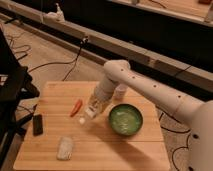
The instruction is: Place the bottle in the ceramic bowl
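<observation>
The bottle [89, 113] is slim and whitish, and its white cap points down and to the left. My gripper [96, 106] is shut on it and holds it tilted well above the wooden table, left of the ceramic bowl. The ceramic bowl [125, 120] is round, glossy green inside with a dark rim, and stands on the table's right half. My white arm reaches down to the gripper from the upper right.
An orange carrot-like thing [76, 107] lies just left of the bottle. A speckled white pad [65, 147] lies near the front left. A black object [37, 124] lies at the left edge. A small translucent cup [120, 91] stands behind the bowl. The wooden table [115, 150] has edges all round.
</observation>
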`<state>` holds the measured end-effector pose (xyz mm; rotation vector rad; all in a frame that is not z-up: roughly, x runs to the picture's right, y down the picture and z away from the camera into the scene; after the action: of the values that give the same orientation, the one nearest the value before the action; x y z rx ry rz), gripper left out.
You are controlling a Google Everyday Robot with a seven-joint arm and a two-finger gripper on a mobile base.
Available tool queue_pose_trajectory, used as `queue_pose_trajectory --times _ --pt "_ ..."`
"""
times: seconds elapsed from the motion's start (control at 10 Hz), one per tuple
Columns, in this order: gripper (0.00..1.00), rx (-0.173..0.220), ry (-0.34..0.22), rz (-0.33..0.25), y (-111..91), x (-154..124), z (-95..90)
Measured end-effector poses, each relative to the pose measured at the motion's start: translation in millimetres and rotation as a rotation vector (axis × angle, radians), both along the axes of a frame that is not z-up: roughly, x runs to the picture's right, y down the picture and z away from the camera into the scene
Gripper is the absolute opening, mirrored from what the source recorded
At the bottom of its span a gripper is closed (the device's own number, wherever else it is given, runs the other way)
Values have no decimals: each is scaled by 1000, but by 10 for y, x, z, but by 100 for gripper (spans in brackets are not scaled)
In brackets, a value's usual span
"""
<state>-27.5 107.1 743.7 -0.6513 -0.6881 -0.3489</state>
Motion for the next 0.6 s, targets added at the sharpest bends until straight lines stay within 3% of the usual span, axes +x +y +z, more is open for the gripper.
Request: queue_pose_trajectory --times 0.2,0.3,0.4,0.6 --pt "15 -30 64 110 155 300 -188" --pt "29 -50 116 186 293 554 -288" --pt "35 -56 138 219 344 674 -320" --pt "58 -68 195 299 507 1012 -344"
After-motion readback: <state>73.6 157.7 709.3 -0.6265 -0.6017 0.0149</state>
